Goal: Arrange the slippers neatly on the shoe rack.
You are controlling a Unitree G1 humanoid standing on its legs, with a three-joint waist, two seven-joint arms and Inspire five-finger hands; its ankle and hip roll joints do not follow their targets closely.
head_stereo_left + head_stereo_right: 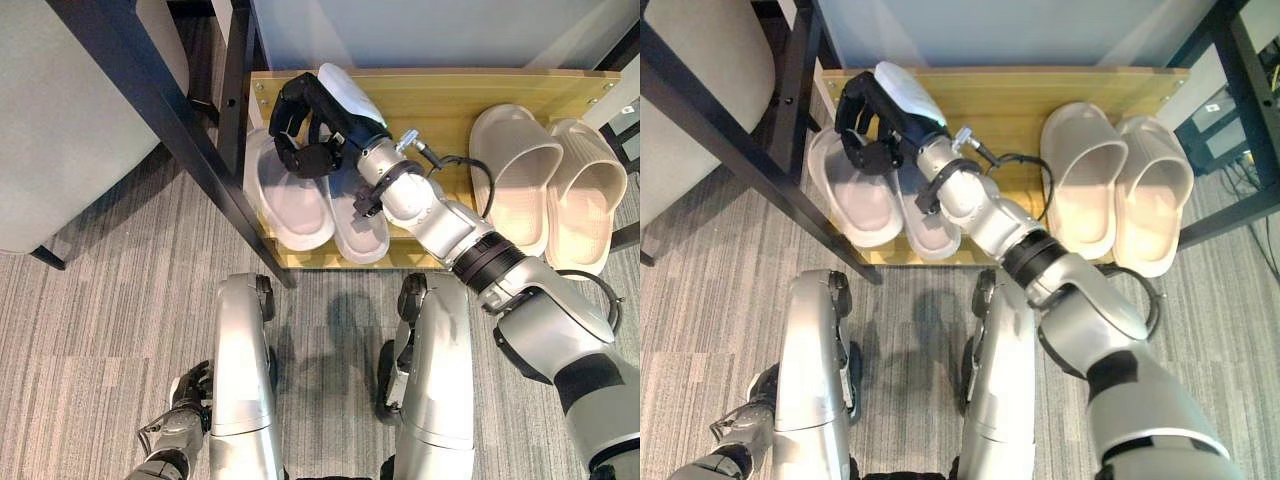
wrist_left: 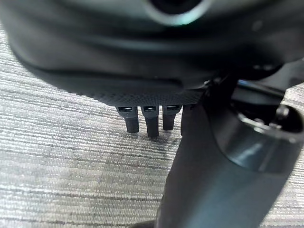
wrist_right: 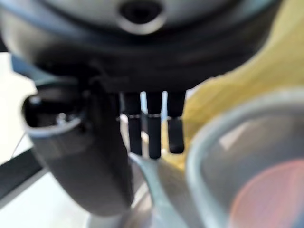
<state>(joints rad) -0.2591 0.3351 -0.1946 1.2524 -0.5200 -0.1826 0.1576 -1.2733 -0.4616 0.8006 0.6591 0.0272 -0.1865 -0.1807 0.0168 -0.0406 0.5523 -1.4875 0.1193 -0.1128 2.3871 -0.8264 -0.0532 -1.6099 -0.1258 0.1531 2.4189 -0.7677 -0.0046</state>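
Two pale grey slippers lie side by side at the left end of the wooden shoe rack [image 1: 440, 95]. The left grey slipper [image 1: 295, 205] has its insole showing, and the right grey slipper [image 1: 360, 232] lies against it. My right hand [image 1: 305, 125] reaches across over the toe end of the left one, its fingers [image 3: 153, 133] curled round the strap with the thumb opposite. A beige pair [image 1: 515, 170] stands neatly at the rack's right end. My left hand [image 1: 185, 395] hangs open over the carpet, fingers [image 2: 151, 123] straight.
A black frame bar [image 1: 190, 140] slants across just left of the rack, close to the grey slippers. A grey cushioned seat [image 1: 60, 110] lies beyond it. Another black frame [image 1: 1240, 120] stands right of the rack. Striped grey carpet [image 1: 100, 320] lies in front.
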